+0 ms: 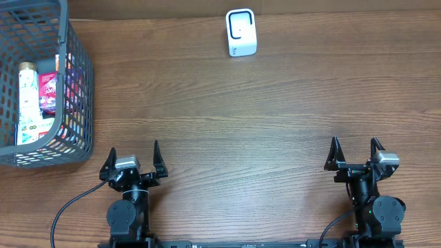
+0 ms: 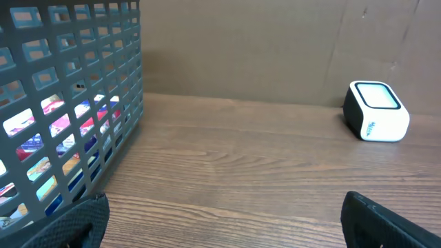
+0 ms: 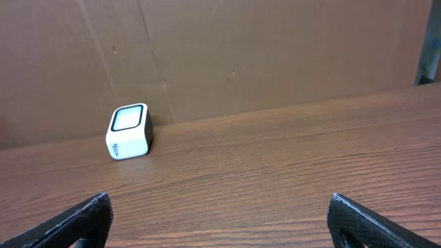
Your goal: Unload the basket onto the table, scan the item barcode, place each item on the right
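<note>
My left tool is at seven o'clock over the wooden worktop, jaws spread wide with nothing between them. My right tool is at five o'clock, likewise spread wide and empty. The white scanner stands at twelve o'clock near the far edge, well apart from both. The items lie inside the grey mesh basket at ten o'clock, and coloured packets show through its wall in my left wrist view.
</note>
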Motion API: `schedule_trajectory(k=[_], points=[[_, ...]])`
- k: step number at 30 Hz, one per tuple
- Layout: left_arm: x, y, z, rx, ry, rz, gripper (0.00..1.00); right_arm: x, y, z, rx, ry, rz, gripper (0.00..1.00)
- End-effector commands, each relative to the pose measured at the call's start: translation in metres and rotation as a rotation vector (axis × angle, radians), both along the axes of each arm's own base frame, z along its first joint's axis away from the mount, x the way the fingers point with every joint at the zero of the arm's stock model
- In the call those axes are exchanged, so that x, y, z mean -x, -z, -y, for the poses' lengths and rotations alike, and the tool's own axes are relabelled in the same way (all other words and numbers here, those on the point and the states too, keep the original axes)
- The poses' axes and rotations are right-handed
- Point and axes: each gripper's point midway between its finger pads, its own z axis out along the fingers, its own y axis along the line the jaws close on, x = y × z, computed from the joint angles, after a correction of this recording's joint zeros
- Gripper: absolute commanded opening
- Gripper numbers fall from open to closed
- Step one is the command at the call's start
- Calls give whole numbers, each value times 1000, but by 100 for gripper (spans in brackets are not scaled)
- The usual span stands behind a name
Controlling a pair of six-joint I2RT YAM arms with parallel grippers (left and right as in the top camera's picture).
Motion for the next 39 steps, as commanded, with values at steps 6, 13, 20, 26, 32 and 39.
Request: schedule_trajectory(k=[6, 13, 20, 26, 32, 39], points=[[0, 2, -1, -16, -7, -2, 100, 0, 2, -1, 4, -2, 3, 100], [-1, 2, 6, -13, 36, -4, 100, 0, 2, -1, 4, -2, 3, 100], [-2, 3, 14, -3, 79, -6, 100, 0, 2, -1, 4, -2, 3, 100], [-2, 5, 23, 42, 126, -10, 100, 0, 2, -1, 4, -2, 3, 100], [-2, 4, 29, 45, 162, -13, 100, 0, 2, -1, 4, -2, 3, 100], [10, -17, 28, 49, 158, -72, 100, 0, 2, -1, 4, -2, 3, 100]])
